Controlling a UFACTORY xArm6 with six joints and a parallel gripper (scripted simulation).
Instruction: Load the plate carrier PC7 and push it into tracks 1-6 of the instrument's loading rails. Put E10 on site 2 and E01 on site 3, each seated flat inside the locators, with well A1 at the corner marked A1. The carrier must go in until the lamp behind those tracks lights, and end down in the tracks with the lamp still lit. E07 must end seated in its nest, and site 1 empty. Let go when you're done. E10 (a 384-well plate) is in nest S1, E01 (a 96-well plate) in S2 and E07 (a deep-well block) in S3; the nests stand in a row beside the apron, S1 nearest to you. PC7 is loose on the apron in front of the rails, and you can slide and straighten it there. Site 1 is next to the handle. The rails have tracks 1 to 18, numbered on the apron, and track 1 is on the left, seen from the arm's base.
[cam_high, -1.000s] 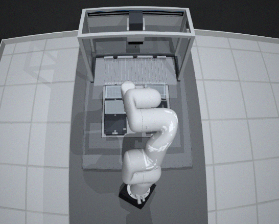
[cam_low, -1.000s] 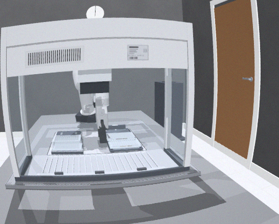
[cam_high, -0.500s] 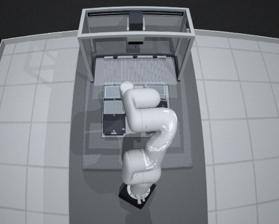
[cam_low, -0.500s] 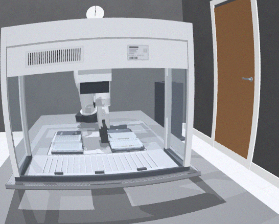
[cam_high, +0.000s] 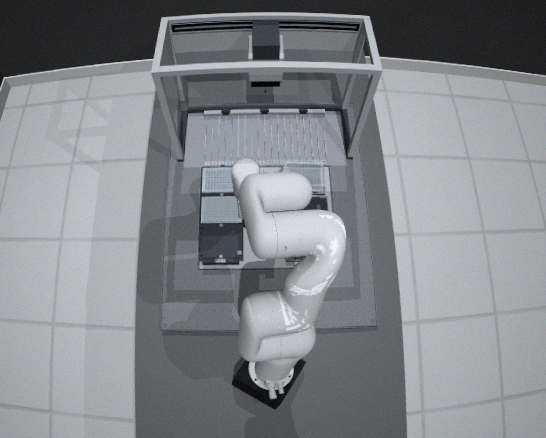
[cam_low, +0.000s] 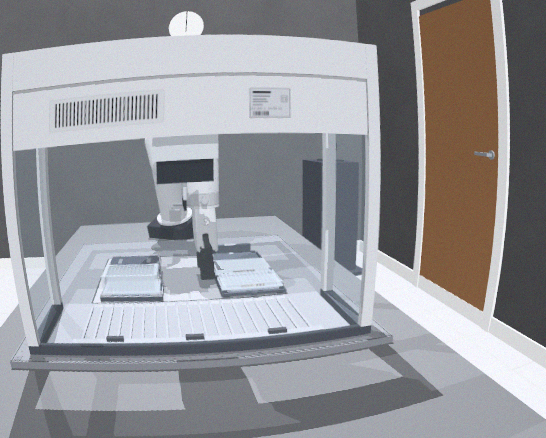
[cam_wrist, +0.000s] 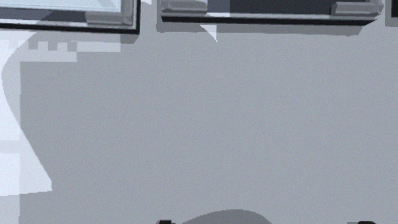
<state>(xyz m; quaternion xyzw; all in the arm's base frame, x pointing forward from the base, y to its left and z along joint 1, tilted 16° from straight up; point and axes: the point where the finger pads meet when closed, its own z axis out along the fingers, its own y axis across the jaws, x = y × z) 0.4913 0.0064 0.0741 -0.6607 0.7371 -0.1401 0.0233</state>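
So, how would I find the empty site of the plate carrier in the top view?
In front of the grey-framed instrument's ribbed loading rails lies a long dark plate carrier, left of the white arm. Its empty site is the bare dark square nearest the arm's base; the other two hold pale plates.
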